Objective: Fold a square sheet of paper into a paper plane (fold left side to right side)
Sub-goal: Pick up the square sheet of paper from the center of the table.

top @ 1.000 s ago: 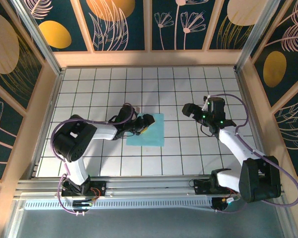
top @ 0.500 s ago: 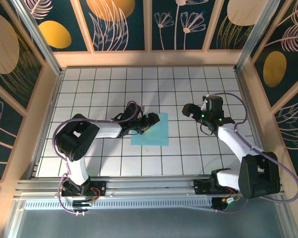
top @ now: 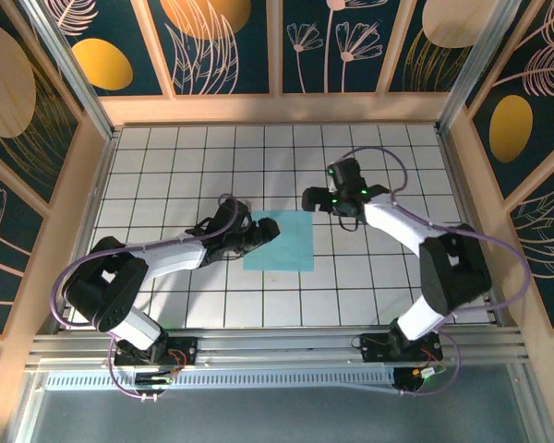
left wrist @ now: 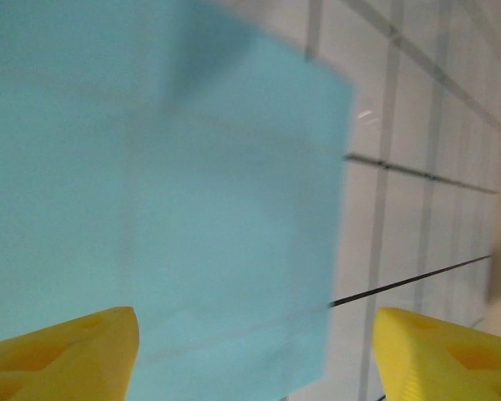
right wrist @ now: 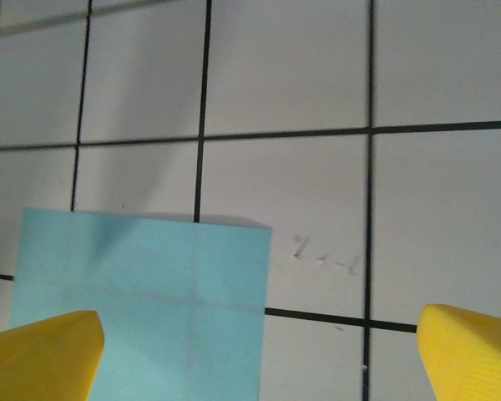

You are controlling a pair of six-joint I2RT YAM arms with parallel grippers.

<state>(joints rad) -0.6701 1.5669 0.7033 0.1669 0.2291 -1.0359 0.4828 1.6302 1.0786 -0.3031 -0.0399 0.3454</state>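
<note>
Now, at the opening fold: the sheet [top: 286,245] lies flat and unfolded near the middle of the table [top: 166,166], square to the grid. A faint paler cross shows on it in the right wrist view; whether that is grid lines showing through or light creasing cannot be told.

The left pincer [top: 266,232] sits at the sheet's left edge, released, its yellow fingertips [left wrist: 58,351] spread wide with nothing between them. Whether it touches the paper cannot be told. The right pincer [top: 310,198] hovers just beyond the far right corner, likewise released and empty, and its fingertips [right wrist: 42,355] frame that corner from above.

Judged step: take the left edge and carry it over to the right edge.

To do this well, the left pincer should catch only the edge. It should work one finger under the thin paper without dragging the whole sheet across the smooth tiles. The right pincer can press the right side down as an anchor. The lifted edge should travel in a low arc and land flush on the right edge, corners matched, before any crease is pressed.

Likely faults: the sheet sliding or turning, a skewed overlap, or an edge crumpled by too deep a bite.
</note>
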